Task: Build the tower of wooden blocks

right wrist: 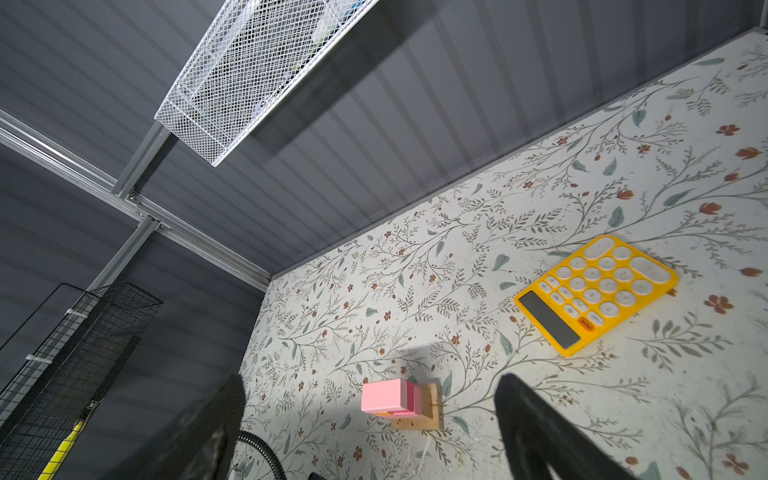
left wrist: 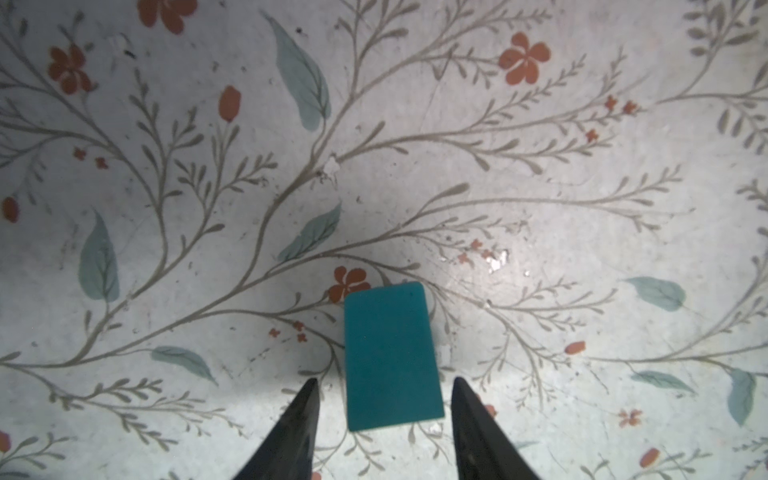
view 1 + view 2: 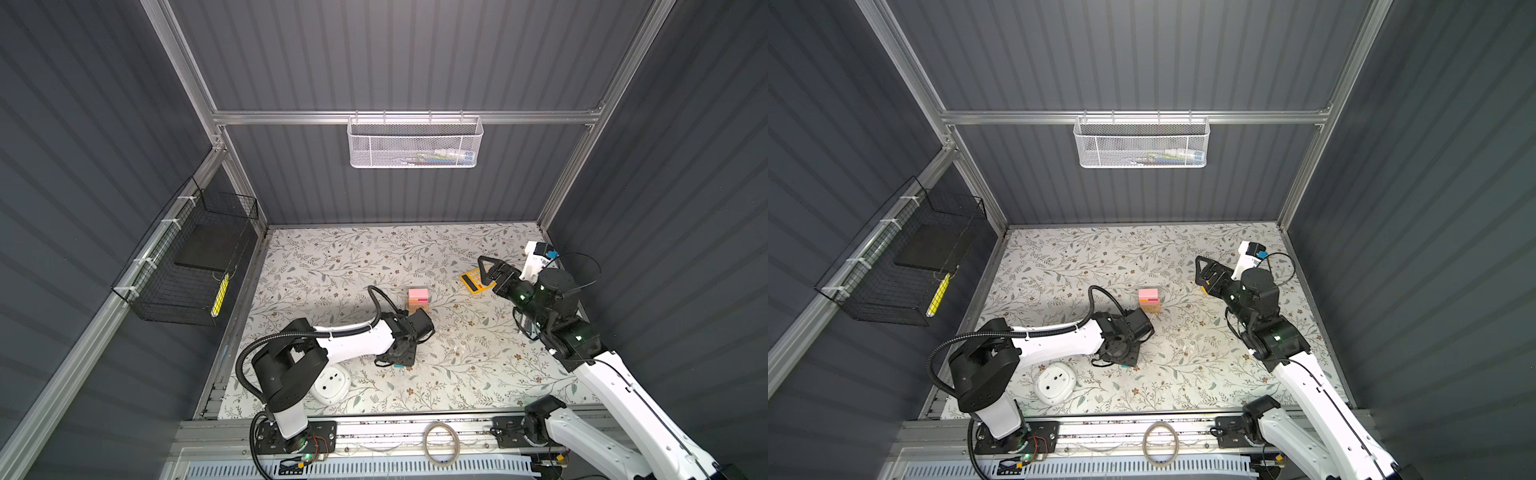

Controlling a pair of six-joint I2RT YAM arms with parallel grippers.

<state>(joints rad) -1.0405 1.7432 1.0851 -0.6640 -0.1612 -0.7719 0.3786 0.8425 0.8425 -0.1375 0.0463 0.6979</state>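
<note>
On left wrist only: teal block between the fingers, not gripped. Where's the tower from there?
Observer: In both top views the tower stands farther back on the table than the left gripper, slightly to its right.
Operator: Top layer?
Observer: A pink slab, with nothing above it.
Operator: Right arm in the way?
Observer: No. The right gripper hangs open near the yellow calculator, apart from the tower.
</note>
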